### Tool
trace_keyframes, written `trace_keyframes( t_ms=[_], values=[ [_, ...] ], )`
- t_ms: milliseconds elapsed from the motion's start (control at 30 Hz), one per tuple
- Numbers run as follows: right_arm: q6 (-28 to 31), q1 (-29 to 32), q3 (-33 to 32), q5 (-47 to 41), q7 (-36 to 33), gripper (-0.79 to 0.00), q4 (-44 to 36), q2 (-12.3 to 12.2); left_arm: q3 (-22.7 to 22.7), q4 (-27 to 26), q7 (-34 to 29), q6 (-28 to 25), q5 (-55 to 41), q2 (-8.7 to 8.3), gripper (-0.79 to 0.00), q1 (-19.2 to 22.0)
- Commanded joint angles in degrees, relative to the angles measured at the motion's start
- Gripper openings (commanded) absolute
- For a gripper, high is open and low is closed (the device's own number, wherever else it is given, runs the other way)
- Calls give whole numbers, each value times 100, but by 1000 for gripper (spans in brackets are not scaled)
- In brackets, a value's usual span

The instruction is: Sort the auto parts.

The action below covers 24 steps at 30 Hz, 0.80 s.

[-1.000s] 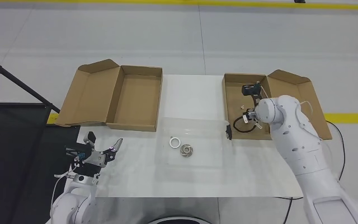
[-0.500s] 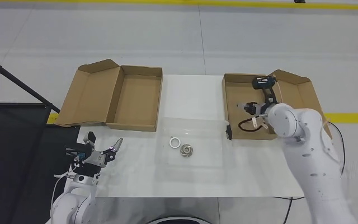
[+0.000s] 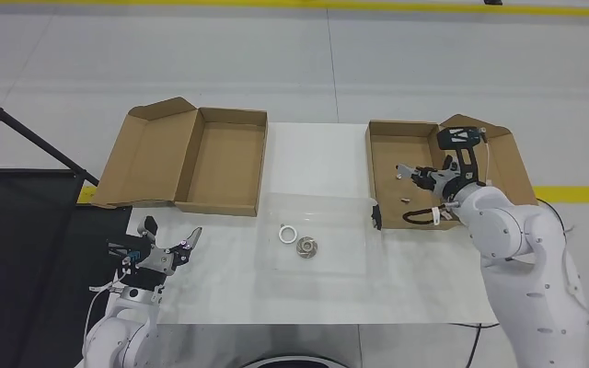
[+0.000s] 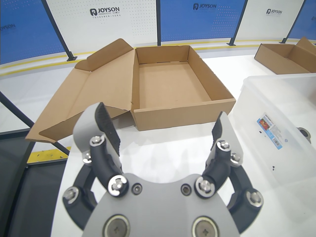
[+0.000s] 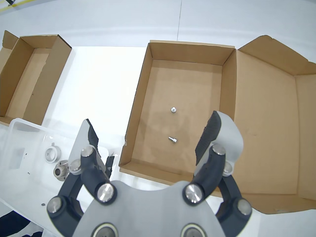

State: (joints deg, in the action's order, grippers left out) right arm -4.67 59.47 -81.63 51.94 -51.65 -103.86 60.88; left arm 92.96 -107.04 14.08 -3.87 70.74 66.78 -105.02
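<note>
Here, I see my right jaws open and empty above the right box (image 5: pixel 185 80), whose floor carries two small silver pins (image 5: pixel 173 109), apart. A white ring (image 3: pixel 287 234) and a grey metal flange (image 3: pixel 306 248) lie just beside each other in the clear bin (image 3: pixel 350 207). My left jaws, open, hover at the table's (image 3: pixel 313 156) near left corner.

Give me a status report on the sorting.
Left gripper, right gripper open, empty. Two pins in right box; ring, flange in clear bin. Nothing blocking.
</note>
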Motion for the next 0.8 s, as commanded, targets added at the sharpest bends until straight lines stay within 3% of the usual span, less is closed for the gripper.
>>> trace_keyframes(
  t_ms=[0, 367, 767],
  values=[
    [0, 1, 0, -1, 0, 0, -1, 0, 0, 0, 0, 0, 0, 0, 0, 0],
    [410, 259, 10, 148, 482, 0, -161, -11, 122, -394, -211, -565, 456, -44, 0, 146],
    [2379, 708, -105, -144, 471, 0, -868, -123, 463, -734, -356, -1369, 336, -96, 0, 281]
  ],
)
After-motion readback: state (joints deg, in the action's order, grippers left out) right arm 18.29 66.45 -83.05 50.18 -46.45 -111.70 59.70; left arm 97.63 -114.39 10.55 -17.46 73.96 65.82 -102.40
